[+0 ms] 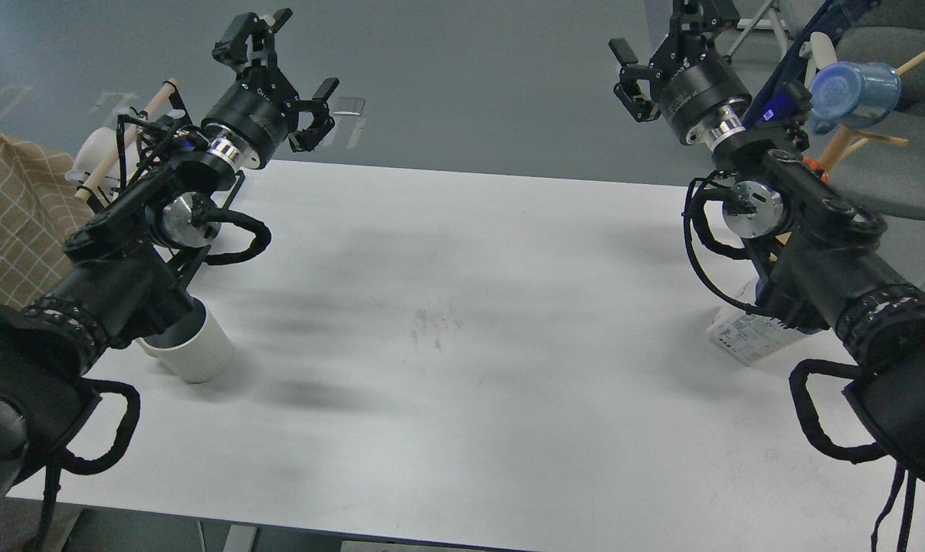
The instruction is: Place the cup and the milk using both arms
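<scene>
My left gripper [282, 65] and my right gripper [665, 57] are black, each on a black wrist with a bright silver ring. Below my left gripper, under my forearm, the cup [194, 354] is off-white with fine vertical ribs and a dark grey inside. Below my right gripper, the milk [746, 336] shows white with small dark print. The table [462, 322] is white with faint grey smudges. Just right of my right gripper hangs a translucent blue cup [853, 96]. Left of my left arm lies a tan cloth [10, 207] with a pale grid pattern.
</scene>
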`<state>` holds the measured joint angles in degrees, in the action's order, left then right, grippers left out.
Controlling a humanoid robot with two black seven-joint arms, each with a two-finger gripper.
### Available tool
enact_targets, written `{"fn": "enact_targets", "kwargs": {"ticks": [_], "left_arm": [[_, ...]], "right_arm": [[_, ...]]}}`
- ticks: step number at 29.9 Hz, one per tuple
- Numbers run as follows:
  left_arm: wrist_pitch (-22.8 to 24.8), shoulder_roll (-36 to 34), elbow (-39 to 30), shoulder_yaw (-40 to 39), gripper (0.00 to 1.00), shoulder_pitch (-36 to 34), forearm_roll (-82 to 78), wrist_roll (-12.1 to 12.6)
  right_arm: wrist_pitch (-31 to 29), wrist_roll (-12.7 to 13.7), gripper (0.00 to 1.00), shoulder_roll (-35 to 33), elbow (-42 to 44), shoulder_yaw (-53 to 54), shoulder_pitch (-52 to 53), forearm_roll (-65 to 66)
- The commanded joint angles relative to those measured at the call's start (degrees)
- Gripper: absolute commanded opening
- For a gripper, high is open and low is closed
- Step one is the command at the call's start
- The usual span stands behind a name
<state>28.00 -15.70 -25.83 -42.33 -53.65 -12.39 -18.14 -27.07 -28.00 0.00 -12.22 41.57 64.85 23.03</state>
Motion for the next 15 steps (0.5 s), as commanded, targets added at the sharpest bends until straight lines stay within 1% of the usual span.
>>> {"fn": "enact_targets", "kwargs": {"ticks": [1,4,13,15], "left_arm": [[0.0,-0.55,-2.02,0.05,1.0,0.13,0.0,0.21],[0.0,-1.96,-3.7,0.23,1.0,0.3,0.0,0.21],[0.0,-2.05,-4.4,0.84,1.0,0.39,-0.09,-0.06],[0.0,-2.31,-5.97,1.2,1.0,0.65,-0.96,-0.06]], "right_arm": [[-0.09,0.0,1.0,0.0,0.09,0.0,-0.07,0.0],[-0.09,0.0,1.0,0.0,0.09,0.0,0.01,-0.09],[-0.17,0.0,1.0,0.0,0.0,0.35,0.54,-0.09],[-0.17,0.0,1.0,0.0,0.0,0.35,0.63,-0.09]]}}
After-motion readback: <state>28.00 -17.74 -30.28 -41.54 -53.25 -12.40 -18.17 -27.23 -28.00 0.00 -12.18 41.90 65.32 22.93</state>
